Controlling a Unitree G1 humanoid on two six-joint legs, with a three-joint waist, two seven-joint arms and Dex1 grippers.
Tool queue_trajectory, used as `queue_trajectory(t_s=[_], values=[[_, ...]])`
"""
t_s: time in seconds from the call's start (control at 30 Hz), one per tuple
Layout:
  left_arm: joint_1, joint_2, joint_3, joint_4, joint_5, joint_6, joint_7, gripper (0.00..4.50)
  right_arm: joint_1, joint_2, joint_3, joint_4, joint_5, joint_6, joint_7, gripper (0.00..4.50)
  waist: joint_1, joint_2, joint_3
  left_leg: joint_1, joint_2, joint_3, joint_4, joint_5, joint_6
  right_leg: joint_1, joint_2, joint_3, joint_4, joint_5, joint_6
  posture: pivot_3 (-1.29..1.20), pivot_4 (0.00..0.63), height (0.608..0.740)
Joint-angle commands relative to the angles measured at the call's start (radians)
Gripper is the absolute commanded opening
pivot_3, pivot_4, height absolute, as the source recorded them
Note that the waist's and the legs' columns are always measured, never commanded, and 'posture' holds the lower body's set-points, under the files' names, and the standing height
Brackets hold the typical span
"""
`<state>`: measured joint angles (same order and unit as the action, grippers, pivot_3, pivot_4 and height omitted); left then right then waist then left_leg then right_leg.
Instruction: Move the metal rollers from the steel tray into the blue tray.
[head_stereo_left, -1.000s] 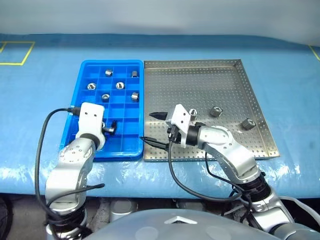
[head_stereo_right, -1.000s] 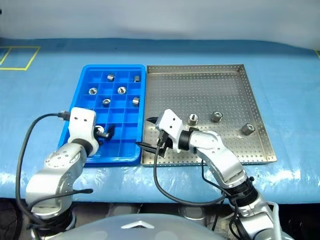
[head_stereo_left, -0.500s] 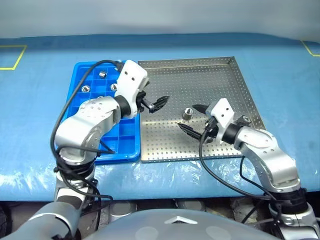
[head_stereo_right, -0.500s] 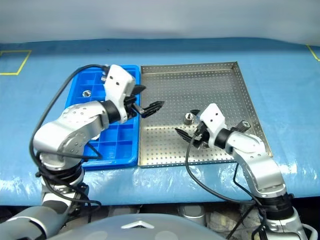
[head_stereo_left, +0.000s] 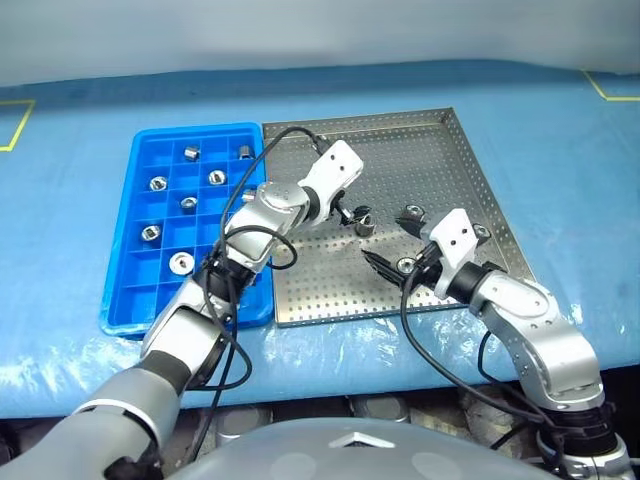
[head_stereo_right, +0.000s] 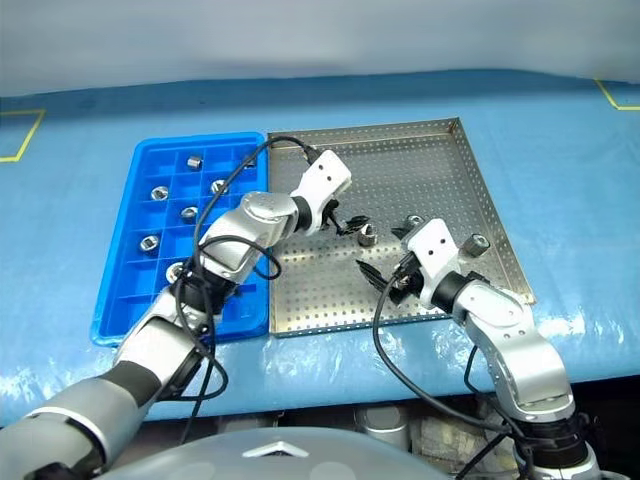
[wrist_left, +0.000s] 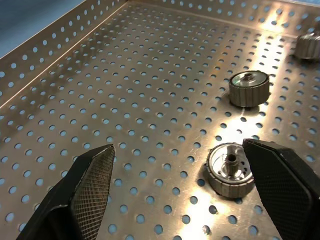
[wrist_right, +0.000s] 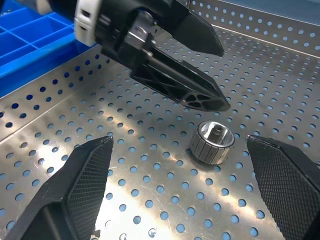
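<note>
Steel tray (head_stereo_left: 460, 180) retains three metal rollers (head_stereo_left: 363, 222); seven occupy the blue tray (head_stereo_left: 125, 290). Left gripper (head_stereo_left: 352, 217) and right gripper (head_stereo_left: 392, 245) spread wide, empty.

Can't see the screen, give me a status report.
Left gripper open over a roller in the steel tray. Right gripper open, empty, close by. Seven rollers in blue tray.

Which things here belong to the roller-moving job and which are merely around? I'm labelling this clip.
Job: metal rollers left in the steel tray; rollers already in the blue tray; left gripper and right gripper, both open.

Around: blue tablecloth; yellow tape marks.
</note>
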<state>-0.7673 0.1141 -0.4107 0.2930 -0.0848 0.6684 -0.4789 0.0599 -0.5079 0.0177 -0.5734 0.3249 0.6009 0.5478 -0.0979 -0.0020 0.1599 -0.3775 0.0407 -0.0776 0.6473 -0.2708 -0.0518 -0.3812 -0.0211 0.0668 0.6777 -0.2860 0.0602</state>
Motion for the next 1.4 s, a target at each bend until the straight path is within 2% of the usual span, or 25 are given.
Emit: queue_trajectory(t_s=[0.03,0.13,0.3,0.5,0.77,0.9,1.03,1.17,1.23,1.4], values=[[-0.039,-0.037,0.007,0.085,0.041,-0.091,0.012,4.46,-0.001,0.004,0.000,-0.050,0.010,-0.002,-0.012,4.50,-0.003,0.000,0.000,0.000,0.000,0.000,0.000,0.000,0.000,0.000,0.000,0.000,0.000,0.000,0.000,-0.18,0.150,0.740],[-0.045,-0.066,0.022,0.134,0.043,-0.124,-0.008,4.46,0.000,0.006,0.004,-0.053,0.008,-0.003,-0.019,4.50,-0.011,0.000,0.000,0.000,0.000,0.000,0.000,0.000,0.001,0.000,0.000,0.000,-0.001,0.000,0.000,-0.19,0.150,0.740],[-0.044,-0.115,0.115,0.127,-0.029,-0.090,-0.036,4.46,-0.001,0.009,0.016,-0.053,0.004,-0.004,-0.026,4.50,-0.022,0.000,0.000,-0.001,0.000,0.000,0.000,0.000,0.001,0.000,0.000,0.000,0.000,0.000,0.000,-0.19,0.150,0.740],[-0.033,-0.080,0.084,0.097,0.010,-0.045,-0.063,4.46,-0.009,0.010,0.027,-0.048,0.001,-0.006,-0.028,4.50,-0.036,0.000,0.000,0.000,0.000,0.000,0.000,0.000,0.001,0.000,0.000,0.000,0.000,0.000,0.000,-0.17,0.150,0.740],[0.033,-0.011,-0.034,-0.021,0.005,0.079,-0.206,4.46,-0.034,0.013,0.042,-0.027,-0.002,-0.011,-0.026,4.50,-0.034,0.000,0.000,0.000,0.000,0.000,0.000,0.000,0.000,0.000,0.000,0.000,0.000,0.000,0.001,-0.16,0.150,0.740],[0.046,-0.009,-0.044,-0.032,0.026,0.079,-0.187,4.46,-0.038,0.015,0.049,-0.023,-0.003,-0.014,-0.027,4.50,-0.028,0.000,0.000,0.000,0.000,-0.001,0.000,0.000,0.000,0.000,0.000,0.000,0.000,0.000,0.001,-0.16,0.150,0.740],[0.050,-0.032,-0.016,-0.009,0.045,0.057,-0.128,3.58,-0.036,0.013,0.048,-0.022,-0.002,-0.016,-0.025,4.50,-0.024,0.000,0.000,0.000,0.000,0.000,0.000,0.000,0.001,0.000,0.000,0.000,0.000,0.000,0.001,-0.16,0.150,0.740],[0.054,-0.053,0.012,0.019,0.063,0.024,-0.062,2.22,-0.037,0.014,0.050,-0.021,-0.003,-0.015,-0.026,4.50,-0.024,0.000,0.000,0.000,0.000,-0.001,0.000,0.000,0.001,0.000,0.000,0.000,0.000,0.000,0.001,-0.16,0.150,0.740],[0.058,-0.060,0.021,0.021,0.061,0.011,-0.045,1.69,-0.038,0.015,0.052,-0.020,-0.004,-0.016,-0.027,4.50,-0.024,0.000,0.000,0.000,0.000,-0.001,0.000,0.000,0.001,0.000,0.000,0.000,0.001,0.000,0.001,-0.16,0.150,0.740],[0.067,-0.065,0.062,-0.044,0.034,0.015,-0.045,1.68,-0.042,0.017,0.061,-0.019,-0.005,-0.014,-0.027,4.50,-0.024,0.000,0.000,0.000,0.000,-0.001,0.000,0.000,0.001,0.000,0.000,0.000,0.001,0.000,0.001,-0.16,0.150,0.740]])
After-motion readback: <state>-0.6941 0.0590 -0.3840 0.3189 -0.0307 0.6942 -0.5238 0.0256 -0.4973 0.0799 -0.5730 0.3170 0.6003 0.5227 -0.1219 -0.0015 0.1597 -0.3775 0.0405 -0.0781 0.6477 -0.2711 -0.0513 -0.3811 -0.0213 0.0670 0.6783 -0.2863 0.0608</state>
